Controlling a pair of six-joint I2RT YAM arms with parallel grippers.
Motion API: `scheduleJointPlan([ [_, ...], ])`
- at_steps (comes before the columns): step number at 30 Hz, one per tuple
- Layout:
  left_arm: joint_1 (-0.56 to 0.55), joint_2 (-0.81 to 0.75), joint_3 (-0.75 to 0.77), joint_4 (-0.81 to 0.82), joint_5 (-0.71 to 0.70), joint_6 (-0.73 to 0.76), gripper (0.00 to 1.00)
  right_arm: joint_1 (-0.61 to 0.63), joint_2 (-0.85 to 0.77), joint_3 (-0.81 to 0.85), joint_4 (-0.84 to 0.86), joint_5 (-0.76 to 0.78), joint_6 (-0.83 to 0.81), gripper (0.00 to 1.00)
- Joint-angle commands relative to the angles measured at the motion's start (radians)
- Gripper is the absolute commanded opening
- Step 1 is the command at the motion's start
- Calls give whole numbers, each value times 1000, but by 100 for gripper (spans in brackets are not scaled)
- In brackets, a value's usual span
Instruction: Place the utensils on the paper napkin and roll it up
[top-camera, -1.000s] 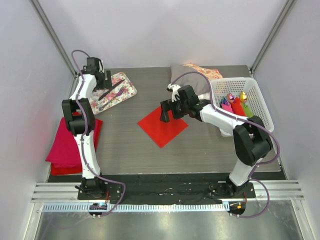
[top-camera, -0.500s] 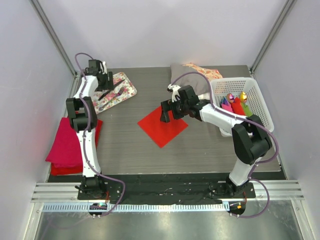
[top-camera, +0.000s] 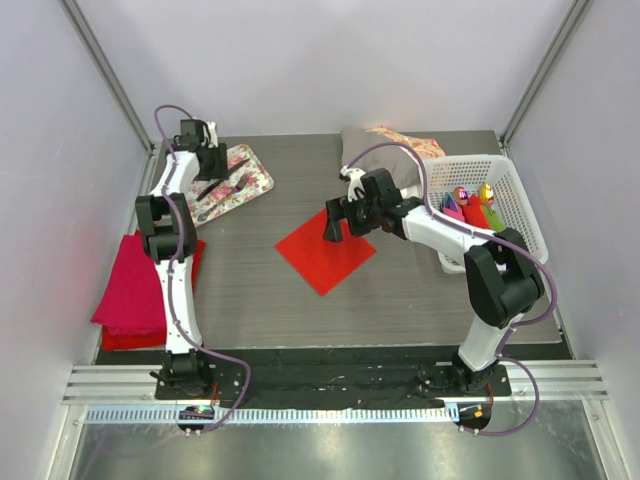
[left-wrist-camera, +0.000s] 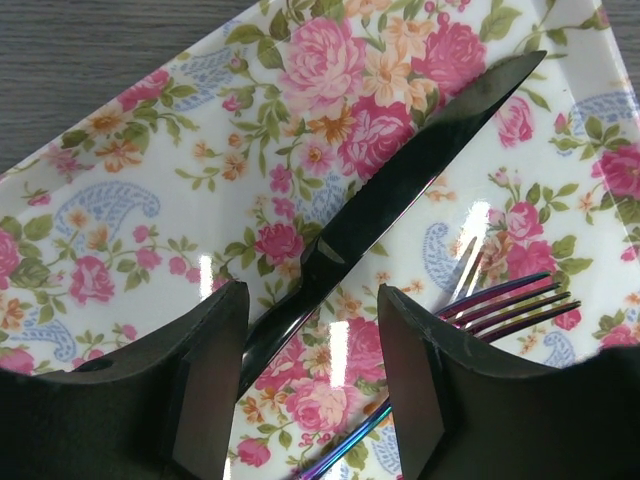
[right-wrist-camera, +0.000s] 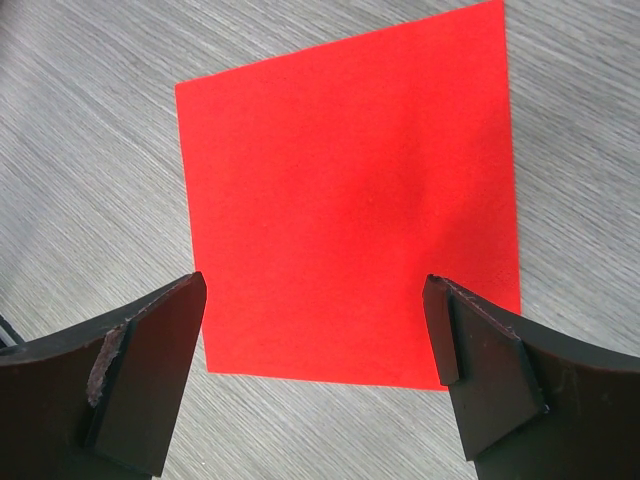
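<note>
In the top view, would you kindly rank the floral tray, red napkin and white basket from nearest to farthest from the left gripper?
1. The floral tray, directly under the left gripper.
2. The red napkin, table centre.
3. The white basket, far right.

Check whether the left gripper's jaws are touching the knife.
Cannot tell. Left wrist view: the knife runs between the left gripper's jaws, handle hidden behind one.

This is a robotics lab test cell. Plain pale panels on metal corner posts box in a grey bench. At six o'clock, two cabled arms are bolted to an aluminium rail. Staged household props include a floral tray at ten o'clock and a white basket at two.
</note>
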Motion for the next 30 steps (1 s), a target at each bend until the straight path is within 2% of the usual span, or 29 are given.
scheduleJointPlan([
  [1,-3,12,11,14,7,29,57,-6,-4,15,40,-19,10,100],
  [6,-14,8,-1,-12,-21,46,42,-9,-6,11,45,-28,15,100],
  [11,-35,-15,-32,-61,-61,74,36,-12,-9,11,51,-33,16,100],
  [15,-35,-29,-67,-84,-61,77,23,-12,-9,14,54,-36,19,100],
  [19,-35,-41,-92,-87,-58,89,21,-11,-12,11,55,-40,21,100],
  [23,-35,-32,-86,-88,-53,90,31,-12,-11,8,59,-42,21,100],
  [25,-35,-20,-77,-98,-47,90,32,-14,-9,9,59,-40,21,100],
  [30,-35,-20,-69,-99,-42,93,17,-14,-9,9,60,-39,24,100],
])
